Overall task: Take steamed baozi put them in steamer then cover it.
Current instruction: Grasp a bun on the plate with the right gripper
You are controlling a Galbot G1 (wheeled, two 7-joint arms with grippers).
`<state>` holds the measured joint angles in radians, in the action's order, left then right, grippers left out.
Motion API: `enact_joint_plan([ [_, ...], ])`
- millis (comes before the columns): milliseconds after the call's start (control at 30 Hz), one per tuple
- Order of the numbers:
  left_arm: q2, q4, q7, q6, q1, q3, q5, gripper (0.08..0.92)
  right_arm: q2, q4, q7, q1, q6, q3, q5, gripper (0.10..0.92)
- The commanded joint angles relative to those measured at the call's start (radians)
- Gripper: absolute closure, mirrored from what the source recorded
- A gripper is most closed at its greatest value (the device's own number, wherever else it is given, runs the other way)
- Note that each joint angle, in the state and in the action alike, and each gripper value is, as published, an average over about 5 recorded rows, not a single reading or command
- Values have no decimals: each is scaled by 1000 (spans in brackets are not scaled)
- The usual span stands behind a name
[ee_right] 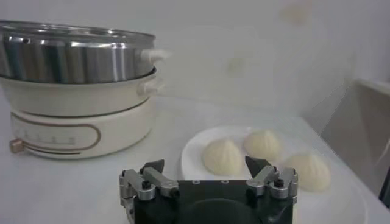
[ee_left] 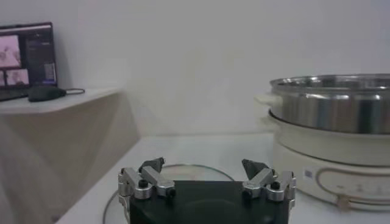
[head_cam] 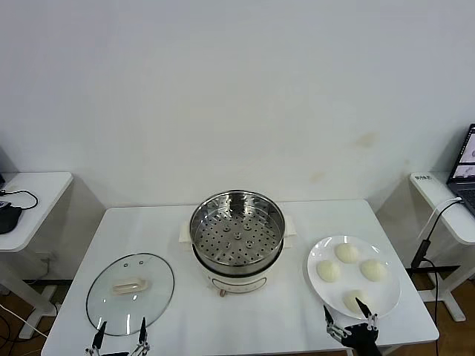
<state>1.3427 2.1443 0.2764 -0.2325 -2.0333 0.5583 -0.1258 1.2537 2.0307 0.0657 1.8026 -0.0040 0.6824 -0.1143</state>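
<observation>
The steel steamer (head_cam: 237, 231) stands open at the table's middle, its perforated tray bare; it also shows in the left wrist view (ee_left: 332, 109) and the right wrist view (ee_right: 76, 61). Several cream-white baozi (head_cam: 346, 253) lie on a white plate (head_cam: 318, 252) at the right; three show in the right wrist view (ee_right: 223, 156). The glass cover (head_cam: 130, 288) with its cream handle lies flat at the left. My left gripper (head_cam: 119, 331) is open at the front edge just before the cover (ee_left: 183, 173). My right gripper (head_cam: 349, 313) is open over the plate's near rim, beside the nearest baozi (head_cam: 356, 300).
A side table (head_cam: 30, 200) with a mouse and cable stands at the left. Another side table (head_cam: 445, 200) with a laptop stands at the right. The wall rises behind the table.
</observation>
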Motion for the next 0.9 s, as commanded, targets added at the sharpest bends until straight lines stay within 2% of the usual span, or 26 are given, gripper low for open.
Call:
enact_joint_plan([
  [33,-4,28,13,91,18,15,-4,177,-5,4,-14,-12,3,5,31,203],
  [200,-18,66,14,185,54,35,5,177,-83,-12,-13,-82,-26,56,156,203],
  [300,-25,79,-17,231,73,44,41,177,-169,-28,26,-134,-68,96,220,202],
  [567,-18,71,-104,248,99,51,137,177,-424,-98,299,-269,-204,152,329,202],
  [900,-11,75,-136,253,114,38,204,177,-750,-244,610,-525,-240,12,406,203],
])
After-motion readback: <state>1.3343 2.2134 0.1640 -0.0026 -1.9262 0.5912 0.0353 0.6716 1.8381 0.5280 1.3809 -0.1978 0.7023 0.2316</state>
